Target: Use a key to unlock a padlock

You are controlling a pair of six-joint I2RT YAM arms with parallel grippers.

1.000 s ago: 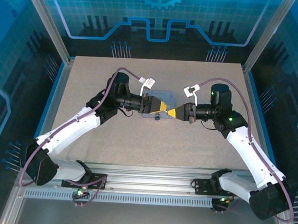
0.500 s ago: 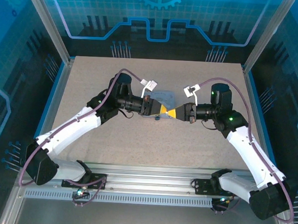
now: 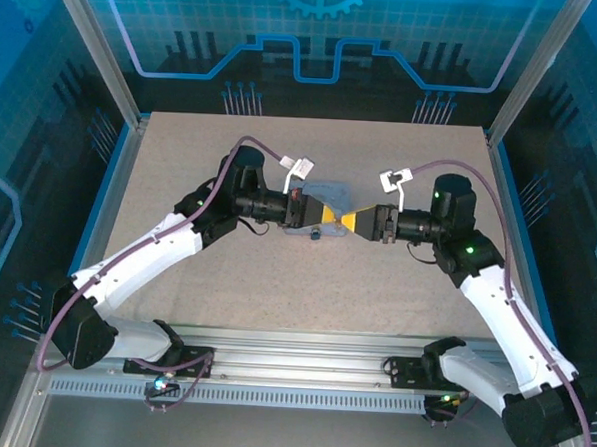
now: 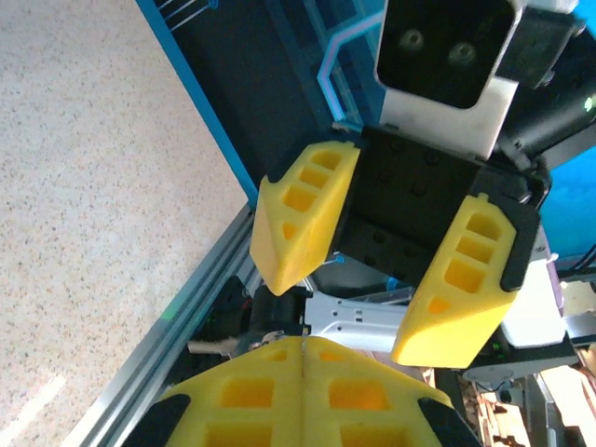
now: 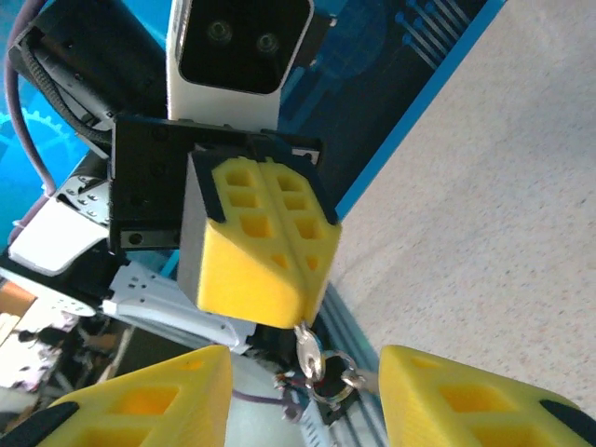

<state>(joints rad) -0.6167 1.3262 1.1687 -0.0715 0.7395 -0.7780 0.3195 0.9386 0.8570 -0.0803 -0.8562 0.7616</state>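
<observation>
The key [image 5: 306, 350] is clamped in the left jaws; the right jaws stand apart, over the pale blue tin [image 3: 332, 192].

A tiny silvery key [image 5: 308, 349] pokes from the tip of my left gripper [image 5: 303, 312], pinched tight and pointing sideways, with a small wire ring [image 5: 341, 372] on it. From above, the padlock [image 3: 315, 234] is a dark speck just nearer, too small to read.

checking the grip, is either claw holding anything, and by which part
The left claw pinches the small silvery key by one end, ring toward the right claw; the right claw is open, empty.
</observation>
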